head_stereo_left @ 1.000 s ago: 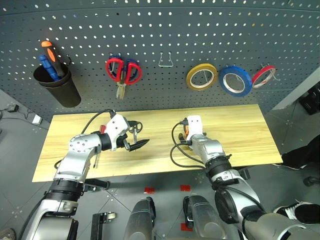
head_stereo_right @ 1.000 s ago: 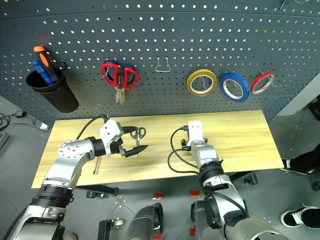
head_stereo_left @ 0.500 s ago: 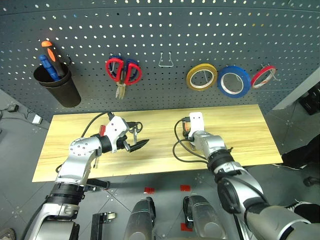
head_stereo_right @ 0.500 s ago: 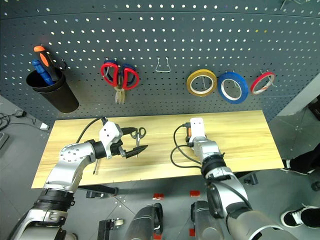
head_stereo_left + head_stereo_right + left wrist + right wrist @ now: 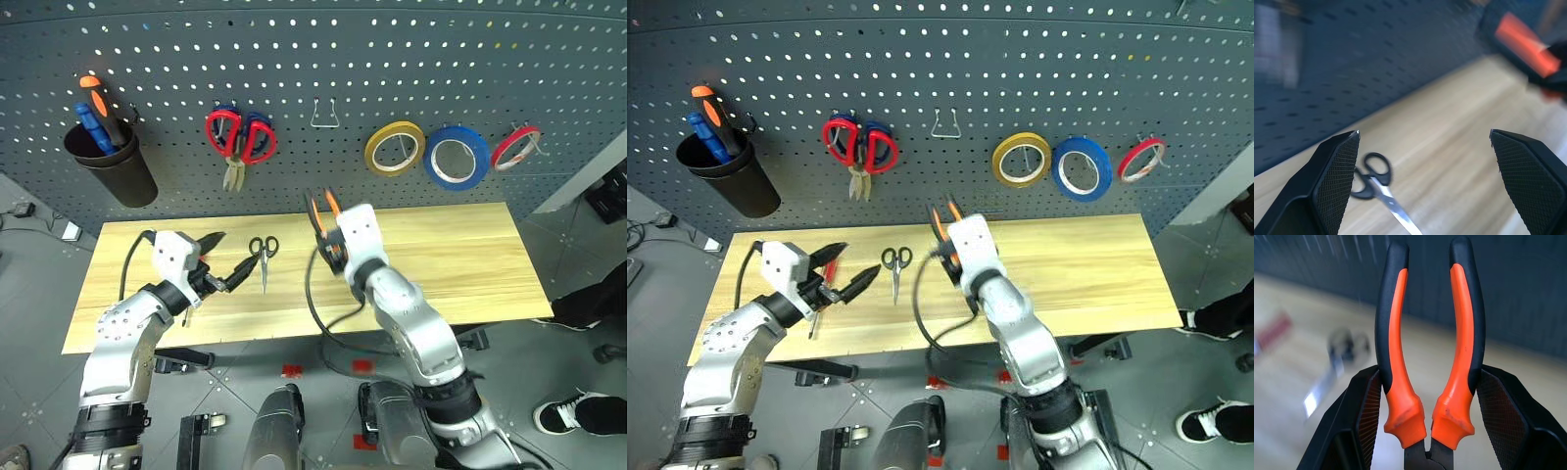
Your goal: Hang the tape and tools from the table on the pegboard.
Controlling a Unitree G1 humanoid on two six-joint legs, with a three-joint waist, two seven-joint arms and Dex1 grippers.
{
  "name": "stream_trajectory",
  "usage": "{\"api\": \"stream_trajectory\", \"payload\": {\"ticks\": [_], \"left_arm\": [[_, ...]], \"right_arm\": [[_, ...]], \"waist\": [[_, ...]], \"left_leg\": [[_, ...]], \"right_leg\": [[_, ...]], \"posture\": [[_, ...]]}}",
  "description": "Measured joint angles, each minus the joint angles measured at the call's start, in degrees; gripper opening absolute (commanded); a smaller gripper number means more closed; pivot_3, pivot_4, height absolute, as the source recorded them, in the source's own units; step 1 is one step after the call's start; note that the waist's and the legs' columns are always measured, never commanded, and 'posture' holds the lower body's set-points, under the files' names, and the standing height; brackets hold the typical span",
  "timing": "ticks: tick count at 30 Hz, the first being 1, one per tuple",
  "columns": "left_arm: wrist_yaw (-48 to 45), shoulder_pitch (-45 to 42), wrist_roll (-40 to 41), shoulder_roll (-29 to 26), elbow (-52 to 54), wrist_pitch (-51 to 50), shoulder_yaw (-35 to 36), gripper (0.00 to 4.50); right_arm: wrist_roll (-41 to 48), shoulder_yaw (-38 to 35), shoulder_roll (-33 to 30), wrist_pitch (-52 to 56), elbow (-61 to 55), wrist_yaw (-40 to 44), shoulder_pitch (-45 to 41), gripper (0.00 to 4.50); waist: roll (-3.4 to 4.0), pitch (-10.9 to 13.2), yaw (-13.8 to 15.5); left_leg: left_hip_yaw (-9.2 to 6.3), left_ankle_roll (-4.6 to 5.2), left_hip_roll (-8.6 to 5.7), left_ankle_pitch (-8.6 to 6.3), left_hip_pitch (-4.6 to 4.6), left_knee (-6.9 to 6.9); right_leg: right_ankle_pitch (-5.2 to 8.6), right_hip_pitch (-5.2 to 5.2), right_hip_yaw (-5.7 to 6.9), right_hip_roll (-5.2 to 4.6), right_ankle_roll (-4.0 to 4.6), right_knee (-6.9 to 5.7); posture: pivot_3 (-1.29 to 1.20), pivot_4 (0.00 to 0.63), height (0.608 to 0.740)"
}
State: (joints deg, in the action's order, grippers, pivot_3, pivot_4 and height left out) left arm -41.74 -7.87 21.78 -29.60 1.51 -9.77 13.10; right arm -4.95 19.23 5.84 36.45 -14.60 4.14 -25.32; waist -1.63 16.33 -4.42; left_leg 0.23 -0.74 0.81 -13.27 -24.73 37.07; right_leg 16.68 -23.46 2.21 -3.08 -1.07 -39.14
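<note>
The right end effector [image 5: 1430,426] gripped the pliers [image 5: 321,211], handles toward twelve o'clock; the next move was hooking them on the pegboard [image 5: 392,59]. The left end effector [image 5: 223,262] stood open.

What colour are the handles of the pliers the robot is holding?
Orange with black outer edges, on the pliers in the right gripper; the right wrist view shows them best.

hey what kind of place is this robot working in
Most likely a workshop or tool bench. A dark pegboard carries hanging tape rolls and red-handled scissors, with a black cup of screwdrivers, and a wooden table stands in front of it.
</note>
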Motion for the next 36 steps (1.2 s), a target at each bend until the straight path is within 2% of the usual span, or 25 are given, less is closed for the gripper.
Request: {"api": "stream_trajectory", "payload": {"ticks": [4,9,17,26,36], "left_arm": [[3.17,-1.09,1.63,0.75,3.36,-2.53,0.82,4.5],[6.3,-6.63,2.62,0.75,5.48,-6.35,0.65,4.5],[6.11,-12.33,2.55,-1.53,9.64,-14.82,-5.0,4.5],[6.29,-19.59,0.81,-1.05,9.25,-17.91,-9.28,4.5],[6.08,-19.86,-0.61,-0.24,6.99,-17.13,-10.5,4.5]], "right_arm": [[-0.65,-2.31,0.86,-8.45,2.76,-0.76,-11.98,2.64],[-0.65,-5.77,0.44,-19.69,15.69,-0.85,-25.02,2.64],[-1.01,-10.54,-3.39,-37.41,38.79,-2.33,-37.81,2.64],[-2.13,-13.68,-7.38,-51.46,58.08,-4.7,-44.55,2.63],[-0.5,-15.91,-2.98,-50.15,58.18,-6.74,-43.68,2.63]], "waist": [[-0.01,-0.01,1.05],[-0.02,-0.01,1.97],[-0.04,-0.01,2.27],[-0.04,0.0,2.38],[-0.03,0.02,2.5]], "left_leg": [[-0.06,-0.02,-0.02,0.14,0.03,0.0],[-0.03,-0.24,-0.07,0.27,0.02,-0.01],[0.08,-0.28,-0.05,0.3,-0.02,-0.06],[0.17,-0.3,-0.01,0.31,-0.02,-0.07],[0.09,-0.26,-0.02,0.43,-0.01,-0.05]], "right_leg": [[-0.1,0.04,0.05,0.03,-0.01,-0.02],[-0.1,0.05,0.05,0.01,0.0,0.06],[-0.09,0.05,-0.01,-0.01,0.0,0.19],[-0.09,0.02,-0.04,0.0,0.01,0.16],[-0.11,0.03,-0.01,-0.02,0.04,0.06]], "posture": [[-0.03,0.274,0.74],[-0.03,0.274,0.74],[0.0,0.271,0.74],[-0.01,0.28,0.74],[-0.02,0.288,0.74]]}}
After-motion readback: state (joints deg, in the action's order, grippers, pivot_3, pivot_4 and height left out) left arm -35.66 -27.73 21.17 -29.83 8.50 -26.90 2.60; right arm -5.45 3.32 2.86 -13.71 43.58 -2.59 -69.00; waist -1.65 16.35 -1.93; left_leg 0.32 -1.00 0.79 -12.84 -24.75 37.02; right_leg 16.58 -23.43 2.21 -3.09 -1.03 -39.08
